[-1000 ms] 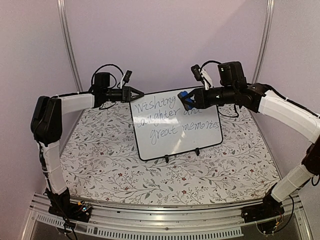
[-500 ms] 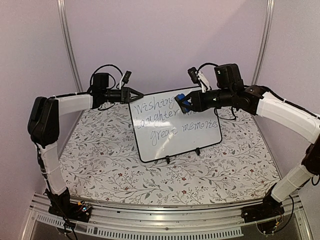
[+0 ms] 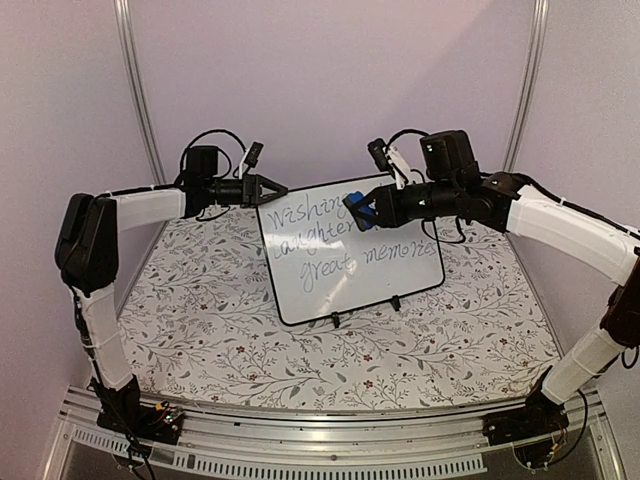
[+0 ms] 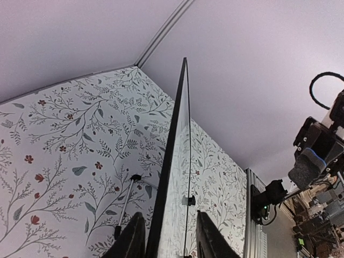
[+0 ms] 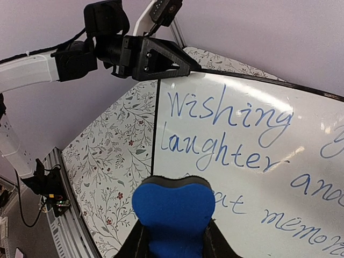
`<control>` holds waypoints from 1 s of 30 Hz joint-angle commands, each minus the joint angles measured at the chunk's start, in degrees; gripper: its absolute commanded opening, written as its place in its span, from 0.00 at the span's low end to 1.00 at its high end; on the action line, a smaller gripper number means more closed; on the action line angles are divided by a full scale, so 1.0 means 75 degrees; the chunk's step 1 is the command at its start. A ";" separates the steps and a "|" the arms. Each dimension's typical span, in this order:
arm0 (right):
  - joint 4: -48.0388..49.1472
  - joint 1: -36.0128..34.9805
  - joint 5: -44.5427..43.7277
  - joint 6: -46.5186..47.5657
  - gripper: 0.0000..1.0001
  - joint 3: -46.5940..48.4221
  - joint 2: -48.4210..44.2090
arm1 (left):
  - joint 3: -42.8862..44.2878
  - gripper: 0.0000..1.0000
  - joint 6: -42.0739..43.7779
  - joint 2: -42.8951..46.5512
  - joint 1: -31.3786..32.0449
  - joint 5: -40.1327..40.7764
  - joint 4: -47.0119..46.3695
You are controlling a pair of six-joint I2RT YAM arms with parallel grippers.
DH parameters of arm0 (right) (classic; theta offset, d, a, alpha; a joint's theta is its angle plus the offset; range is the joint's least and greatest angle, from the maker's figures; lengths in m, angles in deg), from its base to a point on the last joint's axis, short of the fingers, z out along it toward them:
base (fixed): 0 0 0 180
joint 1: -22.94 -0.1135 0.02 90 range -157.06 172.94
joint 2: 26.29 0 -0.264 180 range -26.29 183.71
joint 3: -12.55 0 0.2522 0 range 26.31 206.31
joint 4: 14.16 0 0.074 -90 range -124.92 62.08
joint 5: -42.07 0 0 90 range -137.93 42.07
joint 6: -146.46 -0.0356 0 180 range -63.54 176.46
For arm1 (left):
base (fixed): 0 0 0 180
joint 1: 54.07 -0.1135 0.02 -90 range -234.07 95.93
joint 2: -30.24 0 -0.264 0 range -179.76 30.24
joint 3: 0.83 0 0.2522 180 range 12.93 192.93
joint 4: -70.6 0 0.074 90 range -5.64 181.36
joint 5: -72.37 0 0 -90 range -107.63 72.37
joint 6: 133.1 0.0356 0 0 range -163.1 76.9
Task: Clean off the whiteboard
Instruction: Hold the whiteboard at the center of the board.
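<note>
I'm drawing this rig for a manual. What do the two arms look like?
The left arm and right arm match: white shells on the long links, black joints and wrists, black tapering jaws. A black cable loops above each wrist.

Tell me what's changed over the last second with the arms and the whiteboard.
The right pincer, shut on the blue eraser, slid left and slightly down across the whiteboard. Nothing was picked up or let go. The left pincer stayed astride the board's top left corner, the board kept its place, and the writing shows no visible wiping yet.
</note>
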 commanded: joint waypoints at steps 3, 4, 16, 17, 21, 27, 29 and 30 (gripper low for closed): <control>0.0240 -0.0081 -0.0175 -0.0029 0.23 0.0234 0.0081 | 0.0030 0.32 0.0065 0.0088 0.0088 0.0050 0.0246; 0.0255 -0.0083 -0.0169 -0.0029 0.23 0.0226 0.0092 | 0.0016 0.31 0.0068 0.0074 0.0094 0.0066 0.0251; 0.0416 -0.0094 -0.0108 -0.0070 0.24 0.0162 0.0277 | 0.0021 0.19 0.0022 -0.0088 0.0063 -0.0006 0.0241; 0.0434 -0.0095 -0.0105 -0.0074 0.24 0.0172 0.0306 | 0.0021 0.16 0.0013 -0.0102 0.0062 -0.0015 0.0239; 0.0430 -0.0092 -0.0121 -0.0073 0.24 0.0256 0.0434 | 0.0009 0.02 -0.0018 -0.0090 0.0103 -0.0036 0.0218; 0.0091 -0.0175 -0.0573 0.0004 0.23 0.0664 0.0668 | -0.0249 0.00 -0.0331 0.0189 0.0267 0.0228 -0.0074; -0.0021 -0.0247 -0.0774 0.0110 0.23 0.0785 0.0734 | -0.0550 0.00 -0.0489 0.0390 0.0410 0.0566 -0.0346; -0.0073 -0.0292 -0.0856 0.0149 0.23 0.0829 0.0765 | -0.0730 0.00 -0.0537 0.0489 0.0510 0.0743 -0.0469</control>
